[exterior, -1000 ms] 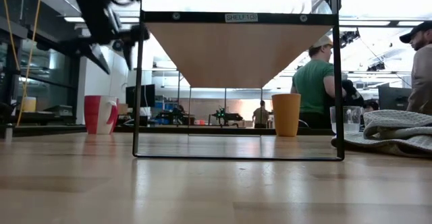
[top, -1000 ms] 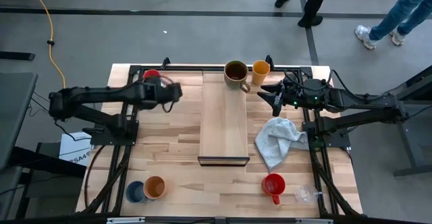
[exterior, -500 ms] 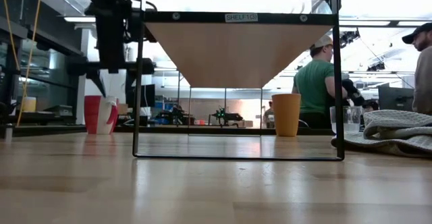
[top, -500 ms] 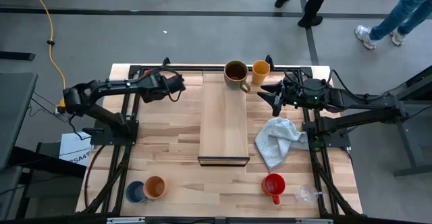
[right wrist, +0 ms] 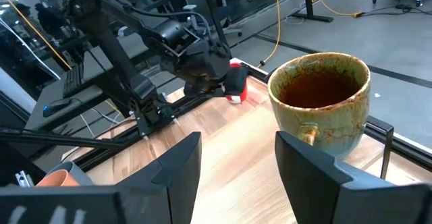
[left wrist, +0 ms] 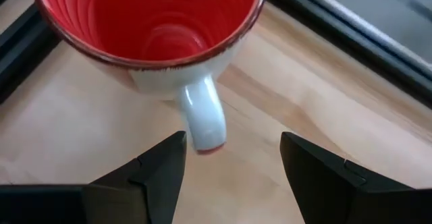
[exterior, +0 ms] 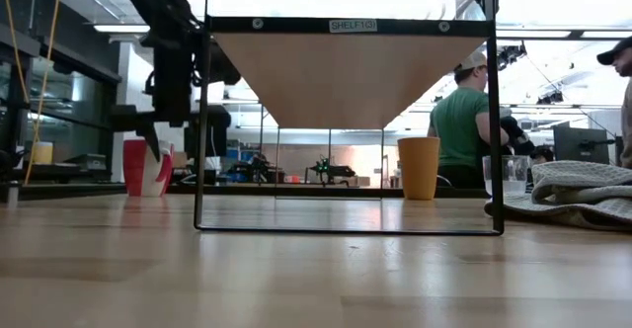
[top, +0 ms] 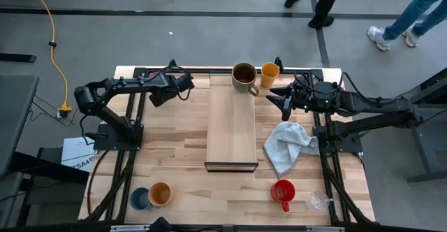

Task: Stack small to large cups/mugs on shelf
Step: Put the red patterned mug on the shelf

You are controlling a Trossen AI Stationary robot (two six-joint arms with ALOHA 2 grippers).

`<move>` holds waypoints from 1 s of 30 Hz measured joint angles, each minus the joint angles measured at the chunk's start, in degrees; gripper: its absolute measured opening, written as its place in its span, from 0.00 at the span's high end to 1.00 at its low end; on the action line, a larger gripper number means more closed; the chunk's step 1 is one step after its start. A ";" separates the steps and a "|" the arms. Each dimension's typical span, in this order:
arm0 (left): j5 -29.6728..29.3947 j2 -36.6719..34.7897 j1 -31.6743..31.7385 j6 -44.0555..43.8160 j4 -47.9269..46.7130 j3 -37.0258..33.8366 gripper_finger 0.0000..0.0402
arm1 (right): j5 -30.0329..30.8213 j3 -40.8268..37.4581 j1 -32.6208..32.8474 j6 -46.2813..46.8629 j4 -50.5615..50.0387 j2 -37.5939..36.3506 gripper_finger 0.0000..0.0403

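Note:
A red mug with a white handle (left wrist: 145, 28) stands on the table near its far left corner; it also shows in the low view (exterior: 145, 167). My left gripper (left wrist: 233, 146) is open just above it, one finger on each side of the handle's end, touching nothing; it shows in the high view (top: 176, 85) too. The olive-brown mug (top: 244, 75) stands on the far end of the shelf (top: 232, 131). An orange cup (top: 269, 70) stands on the table beside it. My right gripper (top: 283, 100) is open and empty, right of the shelf, facing the olive mug (right wrist: 324, 99).
A pale grey cloth (top: 288, 145) lies right of the shelf. A red mug (top: 283, 190) and a clear glass (top: 316, 201) stand at the near right, a blue cup (top: 140, 198) and an orange cup (top: 160, 193) at the near left. People stand beyond the far edge.
My left gripper has moved toward the table's far edge and down over the red mug, turning to point down at it. It stays open.

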 joint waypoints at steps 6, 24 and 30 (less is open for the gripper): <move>-1.25 0.54 -0.03 -0.04 -0.41 0.00 0.43 | 0.00 0.00 0.00 0.00 0.00 0.00 0.55; -4.14 2.56 -0.08 -1.07 -0.81 -0.02 0.56 | 0.00 0.00 0.00 0.00 0.00 0.02 0.55; -2.85 4.73 -0.08 -1.10 -1.04 -0.04 0.75 | -0.06 0.00 0.00 0.61 0.00 0.00 0.55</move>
